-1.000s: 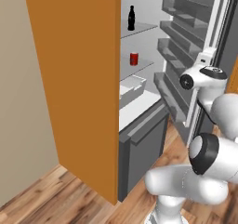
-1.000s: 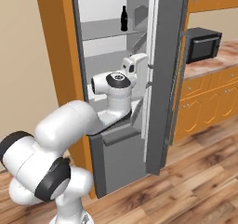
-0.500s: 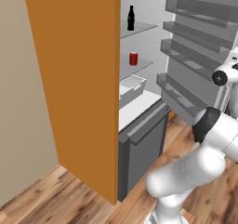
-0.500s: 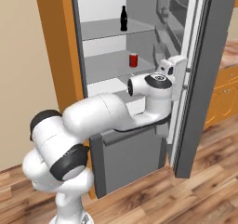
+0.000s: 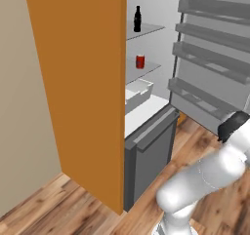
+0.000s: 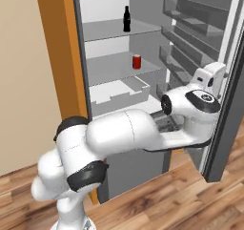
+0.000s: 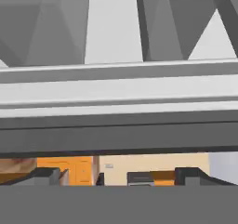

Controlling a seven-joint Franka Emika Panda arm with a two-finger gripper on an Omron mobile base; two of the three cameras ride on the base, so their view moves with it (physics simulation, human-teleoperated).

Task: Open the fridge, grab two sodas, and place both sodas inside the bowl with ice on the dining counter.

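The fridge (image 6: 109,81) stands open, its steel door (image 5: 215,58) swung wide with ribbed grey racks. A slim black bottle (image 6: 127,19) sits on the top shelf, a small red can (image 6: 137,61) on the shelf below. The glossy white arm (image 6: 128,129) stretches level toward the door's inner edge, its gripper (image 7: 118,176) spread apart and holding nothing, fingertips (image 7: 46,175) dark and blunt.
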